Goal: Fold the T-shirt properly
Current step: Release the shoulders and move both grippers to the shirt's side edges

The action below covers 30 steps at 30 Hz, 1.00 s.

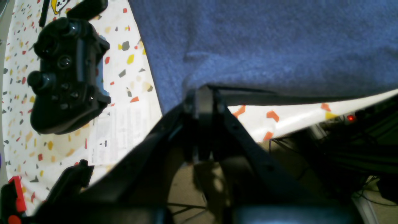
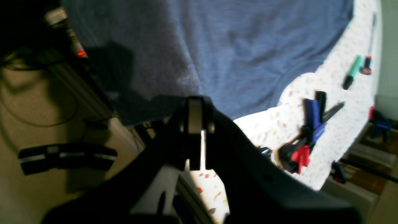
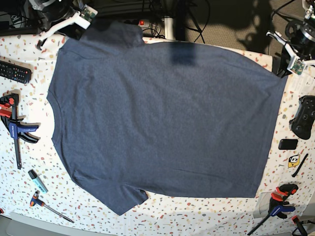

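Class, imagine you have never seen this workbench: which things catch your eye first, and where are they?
The big navy T-shirt dominates, spread flat across the speckled table, plain side up. Both grippers sit at its far edge, the left gripper and the right gripper, jaws shut on the cloth. Beside the shirt lie a black game controller on one side and a blue clamp on the other.

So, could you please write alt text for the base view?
A navy T-shirt lies spread flat, plain side up, on a speckled table. Clamps, a remote and a game controller lie around it.
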### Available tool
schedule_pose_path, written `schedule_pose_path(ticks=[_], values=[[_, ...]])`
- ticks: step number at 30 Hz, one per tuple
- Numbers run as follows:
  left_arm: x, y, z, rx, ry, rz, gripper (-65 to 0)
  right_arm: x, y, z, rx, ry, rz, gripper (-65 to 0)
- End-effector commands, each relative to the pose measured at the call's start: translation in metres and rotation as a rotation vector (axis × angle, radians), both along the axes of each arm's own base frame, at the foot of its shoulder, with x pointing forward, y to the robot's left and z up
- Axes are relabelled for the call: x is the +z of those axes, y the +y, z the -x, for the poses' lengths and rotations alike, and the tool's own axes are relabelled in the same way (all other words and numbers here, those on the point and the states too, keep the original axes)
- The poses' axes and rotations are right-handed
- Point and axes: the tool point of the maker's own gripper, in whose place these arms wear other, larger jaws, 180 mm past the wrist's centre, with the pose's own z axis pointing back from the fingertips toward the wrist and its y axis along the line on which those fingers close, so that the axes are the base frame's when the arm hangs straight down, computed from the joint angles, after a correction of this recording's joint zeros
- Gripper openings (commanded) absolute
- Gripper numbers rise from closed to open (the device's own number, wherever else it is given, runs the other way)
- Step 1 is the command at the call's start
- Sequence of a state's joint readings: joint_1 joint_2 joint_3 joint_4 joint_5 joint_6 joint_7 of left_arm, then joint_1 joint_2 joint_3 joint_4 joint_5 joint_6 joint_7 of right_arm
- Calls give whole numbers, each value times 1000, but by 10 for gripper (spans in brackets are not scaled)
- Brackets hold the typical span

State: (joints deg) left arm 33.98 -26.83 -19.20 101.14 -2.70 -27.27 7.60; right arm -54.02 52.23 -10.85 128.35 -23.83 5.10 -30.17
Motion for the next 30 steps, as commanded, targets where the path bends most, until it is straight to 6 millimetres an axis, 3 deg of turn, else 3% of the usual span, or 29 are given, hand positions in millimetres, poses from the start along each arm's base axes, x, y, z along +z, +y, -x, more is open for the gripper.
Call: schedule_pose_path(ticks=[1,14,20,30], values=[[18,5,-14,5,-72,-12,-650,11,1,-14,2,-59,-6,-650],[37,14,-56,52,-130,-40,-650,20,-8,-92,-91,-212,-121,-650],[48,15,-72,56,-170,-42,-650,5,-8,-117,-111,-220,-162,-650],[13,12,-101,48,-107,-44,-650,7,-16,-153,-154,-248,-206,-650]])
